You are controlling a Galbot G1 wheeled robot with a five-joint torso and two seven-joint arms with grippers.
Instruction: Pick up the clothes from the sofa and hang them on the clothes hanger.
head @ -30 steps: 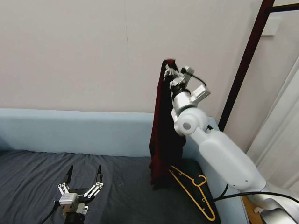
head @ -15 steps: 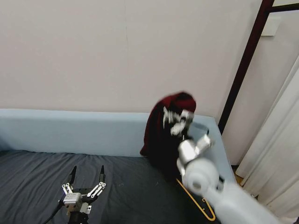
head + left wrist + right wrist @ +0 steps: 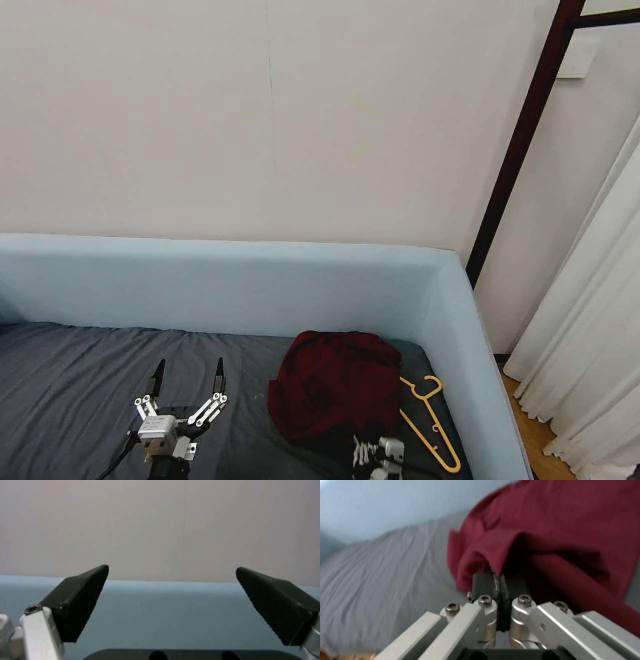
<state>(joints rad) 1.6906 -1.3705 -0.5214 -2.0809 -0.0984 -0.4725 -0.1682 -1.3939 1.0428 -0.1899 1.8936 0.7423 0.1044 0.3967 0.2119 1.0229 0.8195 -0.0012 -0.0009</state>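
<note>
gripping one red garment [image 3: 330, 390] beside one yellow hanger [image 3: 432, 428], the right pincer [image 3: 497, 578] is clenched; the left pincer [image 3: 188, 368] gapes.

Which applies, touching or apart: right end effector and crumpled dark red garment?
Touching: right wrist view shows the right end effector shut on a fold of the crumpled dark red garment.

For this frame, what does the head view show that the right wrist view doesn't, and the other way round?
Head view: the yellow plastic hanger lying beside the heap, the open left gripper over the seat, and the dark upright rack pole. Right wrist view: the right gripper shut on a fold of the dark red cloth garment. Both: that garment heaped on the dark grey sofa seat, with the light blue backrest behind.
</note>
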